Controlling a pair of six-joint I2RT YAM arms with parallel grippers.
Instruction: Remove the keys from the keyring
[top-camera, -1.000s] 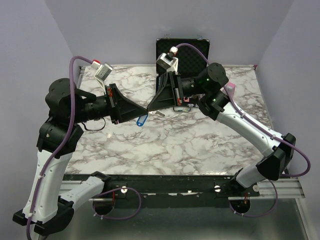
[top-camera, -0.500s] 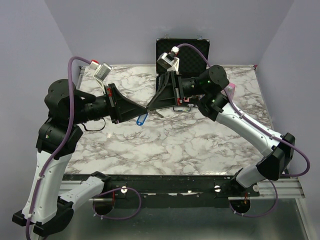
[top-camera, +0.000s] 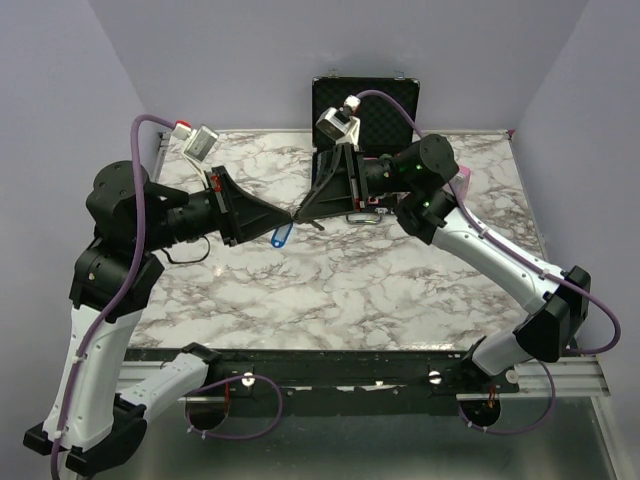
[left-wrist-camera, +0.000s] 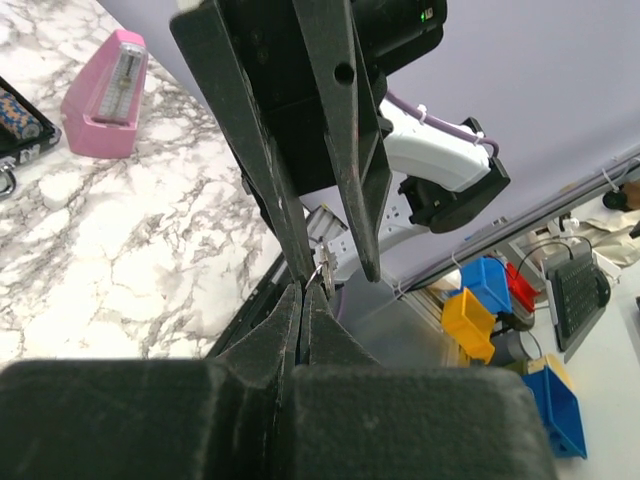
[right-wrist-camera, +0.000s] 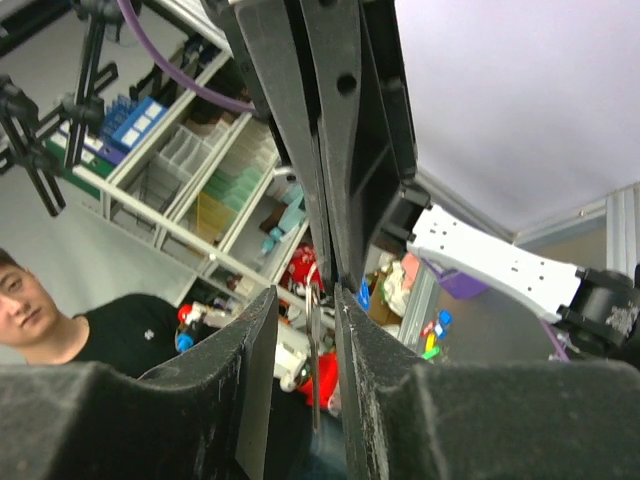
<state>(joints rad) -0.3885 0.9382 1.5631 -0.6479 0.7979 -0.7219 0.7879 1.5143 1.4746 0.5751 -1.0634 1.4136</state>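
My left gripper (top-camera: 289, 219) and right gripper (top-camera: 304, 214) meet tip to tip above the middle of the marble table. The blue key (top-camera: 281, 237) tag hangs just below the tips. In the left wrist view my left gripper (left-wrist-camera: 303, 293) is shut on the thin silvery keyring (left-wrist-camera: 321, 269), with the right gripper's fingers (left-wrist-camera: 283, 205) coming down from above. In the right wrist view my right gripper (right-wrist-camera: 305, 296) is open, and a thin metal key blade (right-wrist-camera: 313, 335) hangs between its fingers with a gap on both sides.
An open black case (top-camera: 366, 101) stands at the back of the table behind the right wrist. A pink wedge-shaped object (top-camera: 462, 177) sits at the right, also in the left wrist view (left-wrist-camera: 104, 95). A person (right-wrist-camera: 60, 330) shows in the right wrist view's background.
Both grippers stay tip to tip. The blue key tag has shifted very slightly up and left with them.
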